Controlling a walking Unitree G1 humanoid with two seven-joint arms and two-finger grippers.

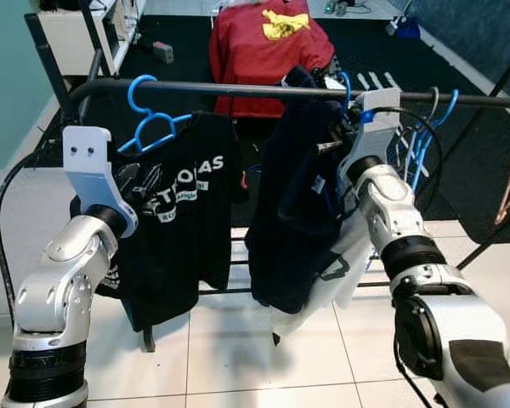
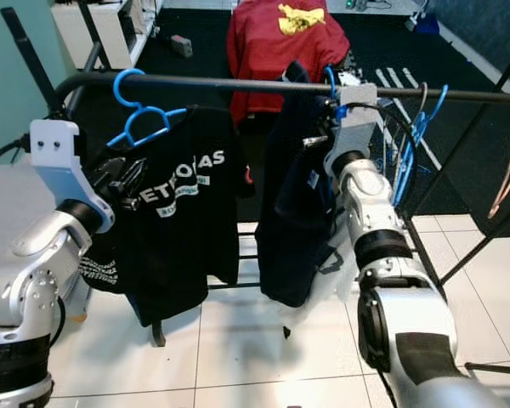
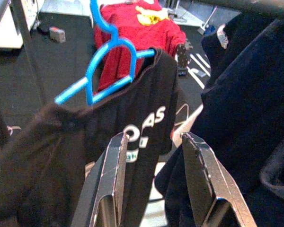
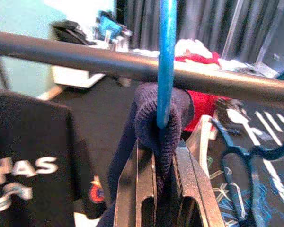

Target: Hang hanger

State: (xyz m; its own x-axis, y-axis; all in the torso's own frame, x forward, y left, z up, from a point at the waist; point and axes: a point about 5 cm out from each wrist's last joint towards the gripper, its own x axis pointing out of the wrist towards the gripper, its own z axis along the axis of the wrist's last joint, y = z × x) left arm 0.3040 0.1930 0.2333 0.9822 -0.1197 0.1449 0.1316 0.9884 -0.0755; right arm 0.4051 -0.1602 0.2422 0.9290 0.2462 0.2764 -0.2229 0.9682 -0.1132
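Status: the right pincer (image 4: pixel 157 165) is clenched on the knit collar of the dark navy garment (image 1: pixel 293 212), right where the blue hanger stem (image 4: pixel 166 61) rises out of the fabric. In the right wrist view that stem crosses the black rail (image 1: pixel 263 92) and runs up out of frame, so I cannot tell whether the hook is already seated over the bar or only raised against it. Judgement: the hang is at or near the seating step; what is left is confirming the hook rests on the rail, letting go, and drawing the arm back.

Left pincer (image 3: pixel 154 179): fingers spread apart, holding nothing, pointed at the gap between the black printed T-shirt (image 1: pixel 187 221) and the navy garment. That shirt already hangs on its own blue hanger (image 1: pixel 149 123) on the same rail.

Room and edges:
- Rail to the robot's left carries the black shirt just beside the navy garment; cloth nearly touches, little spare sideways room there.
- To the robot's right, a bunch of bare blue hangers (image 1: pixel 418 136) hangs near the right wrist; a backward pull could snag them.
- A second, lower rack frame sits behind the garments.
- Red garment (image 1: pixel 268 47) is draped over a raised support well beyond the rail, clear of the work.
- Tiled floor (image 1: pixel 238 357) below is open.
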